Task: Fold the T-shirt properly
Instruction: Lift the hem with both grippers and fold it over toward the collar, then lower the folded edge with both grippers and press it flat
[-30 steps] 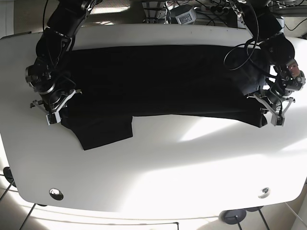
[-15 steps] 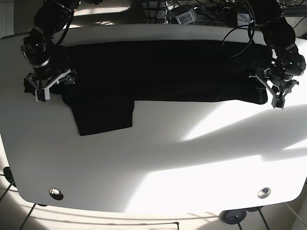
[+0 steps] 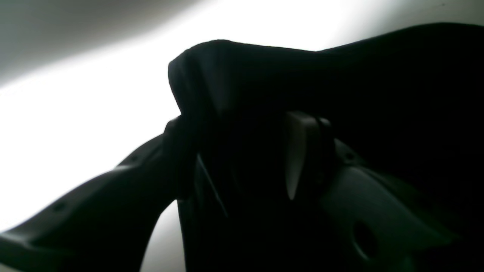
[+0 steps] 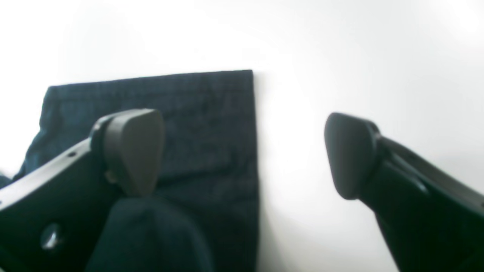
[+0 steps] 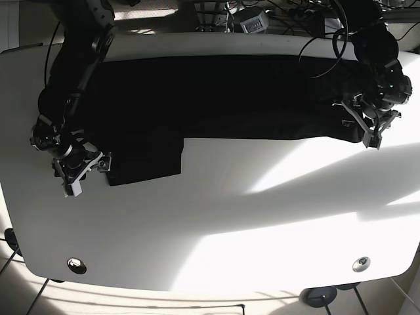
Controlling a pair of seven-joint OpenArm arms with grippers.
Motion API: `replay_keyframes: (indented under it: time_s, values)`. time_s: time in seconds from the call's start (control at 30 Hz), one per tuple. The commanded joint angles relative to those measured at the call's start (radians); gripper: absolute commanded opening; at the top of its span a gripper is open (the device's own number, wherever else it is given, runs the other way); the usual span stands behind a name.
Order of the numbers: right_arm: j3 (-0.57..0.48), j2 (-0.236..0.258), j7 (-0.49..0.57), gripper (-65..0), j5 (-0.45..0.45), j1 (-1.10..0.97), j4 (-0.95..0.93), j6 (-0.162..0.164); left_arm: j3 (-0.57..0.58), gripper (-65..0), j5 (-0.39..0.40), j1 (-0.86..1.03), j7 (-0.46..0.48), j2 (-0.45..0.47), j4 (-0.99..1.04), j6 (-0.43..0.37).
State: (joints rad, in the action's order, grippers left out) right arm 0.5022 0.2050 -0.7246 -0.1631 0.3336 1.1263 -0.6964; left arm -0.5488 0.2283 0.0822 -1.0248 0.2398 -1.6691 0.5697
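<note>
The black T-shirt (image 5: 223,98) lies as a long band across the far half of the white table (image 5: 216,223), with one sleeve (image 5: 147,161) hanging toward the front at the left. My right gripper (image 5: 82,172) is open at the sleeve's left front corner. In the right wrist view it (image 4: 242,155) stands open over the sleeve corner (image 4: 211,124), one finger (image 4: 132,151) above the cloth, the other over bare table. My left gripper (image 5: 369,133) is at the shirt's right end. In the left wrist view it (image 3: 238,158) is part open over bunched black cloth (image 3: 234,75).
Cables and a grey box (image 5: 252,20) sit behind the table's back edge. Two round metal fittings (image 5: 77,265) (image 5: 360,264) are set near the front corners. Sun patches and arm shadows fall across the table's front half.
My right gripper has moved from the shirt's left end down toward the front, to the sleeve's corner, and is open. My left gripper has stayed at the right end.
</note>
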Motion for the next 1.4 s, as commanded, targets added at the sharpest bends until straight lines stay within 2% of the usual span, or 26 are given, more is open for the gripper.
replay_keyframes:
  time_s: [0.03,0.2,0.27,0.3,0.47,0.6,0.63,0.7,0.77,0.9,1.03,1.2,1.27,1.4]
  values:
    - [-0.001,0.024,0.053,0.0,-0.017,0.038,-0.073,-0.002,-0.032,-33.2,0.007,0.012,0.016,0.016,-0.001,0.000]
    - [-0.099,0.018,0.066,0.0,-0.019,0.019,-0.104,-0.002,-0.050,-33.2,0.007,0.040,0.016,0.016,0.001,0.000]
    - [-0.124,-0.009,0.067,0.0,-0.019,0.009,-0.102,-0.002,-0.050,-33.2,0.007,0.049,0.018,0.016,0.001,0.000]
    - [-0.129,-0.019,0.067,-2.5,-0.019,0.008,-0.102,-0.002,-0.050,-33.2,0.007,0.049,0.018,0.016,0.001,0.000]
    - [-0.132,-0.037,0.067,-29.3,-0.019,-0.004,-0.102,-0.002,-0.050,-33.2,0.007,0.049,0.018,0.016,0.002,0.000]
    - [-0.130,-0.049,0.095,-61.4,-0.019,0.000,-0.099,-0.002,-0.047,-33.2,0.007,0.049,0.019,0.016,0.004,0.000]
    - [-0.130,-0.049,0.099,-62.9,-0.020,0.000,-0.091,-0.002,-0.047,-33.2,0.006,0.049,0.019,0.016,0.004,0.000]
    - [-0.121,-0.049,0.095,-63.3,-0.031,-0.014,-0.009,-0.002,-0.047,-33.2,0.006,0.049,0.019,0.016,0.031,0.000]
    - [-0.119,-0.057,0.041,-63.3,-0.031,-0.080,0.188,-0.002,-0.049,-33.2,0.007,0.049,0.019,0.017,0.065,0.000]
    - [-0.032,-0.108,-0.189,-63.3,-0.048,-0.199,0.579,-0.002,-0.049,-33.2,0.001,0.051,0.077,0.017,0.071,0.000]
    - [0.005,-0.115,-0.339,-63.3,-0.103,-0.310,0.820,-0.002,-0.047,-33.2,0.001,0.051,0.079,0.017,0.071,0.000]
    - [0.111,-0.129,-0.435,-63.3,-0.198,-0.399,0.889,-0.002,-0.046,-33.2,0.001,0.051,0.079,0.017,0.071,0.000]
    - [0.152,-0.129,-0.438,-63.1,-0.206,-0.423,0.886,-0.002,-0.046,-33.2,0.001,0.049,0.079,0.017,0.071,0.000]
    - [0.158,-0.126,-0.438,-62.5,-0.203,-0.488,0.884,-0.002,-0.046,-33.2,0.001,0.049,0.079,0.022,0.071,0.000]
